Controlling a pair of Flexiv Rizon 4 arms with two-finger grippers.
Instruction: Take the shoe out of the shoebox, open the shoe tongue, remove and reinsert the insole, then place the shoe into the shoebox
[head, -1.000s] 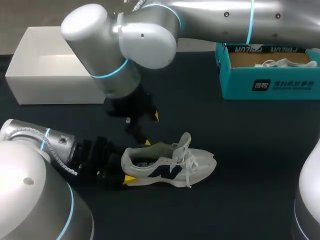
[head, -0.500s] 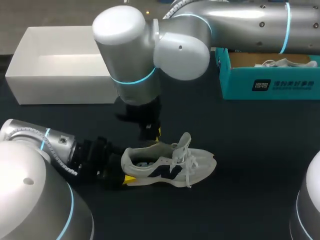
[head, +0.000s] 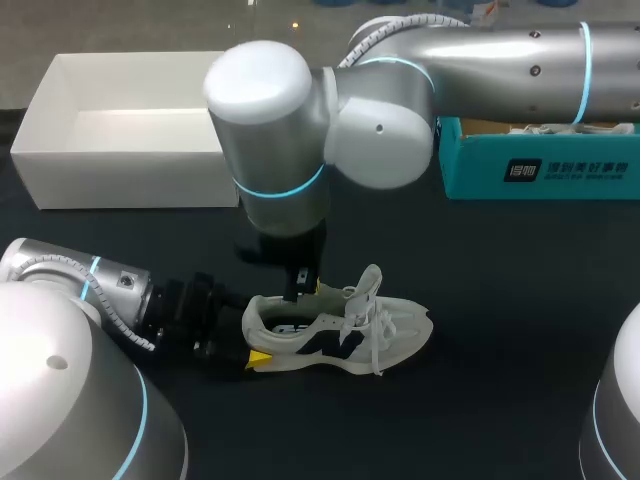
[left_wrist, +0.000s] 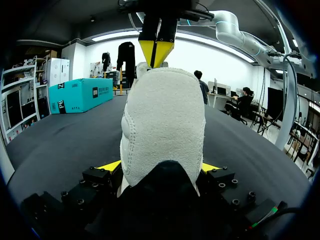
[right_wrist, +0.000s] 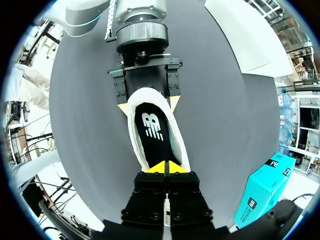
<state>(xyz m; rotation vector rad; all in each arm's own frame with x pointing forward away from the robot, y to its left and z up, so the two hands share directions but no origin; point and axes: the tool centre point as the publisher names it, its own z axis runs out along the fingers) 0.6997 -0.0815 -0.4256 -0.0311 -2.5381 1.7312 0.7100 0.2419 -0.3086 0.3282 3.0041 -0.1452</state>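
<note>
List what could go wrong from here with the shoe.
1. The right gripper sits shut over the insole; pressing down like that would likely push it, not pinch it.
2. The left gripper clamps only the heel of the shoe; a pull on the insole may tilt or slip it free.

Silver arms (head: 500, 60) with cyan rings (head: 280, 190), black yellow-tipped gripper (right_wrist: 165, 167).

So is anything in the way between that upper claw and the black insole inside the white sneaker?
Nothing visible: the right gripper hangs over the white sneaker's opening, the black insole bare beneath it.
</note>
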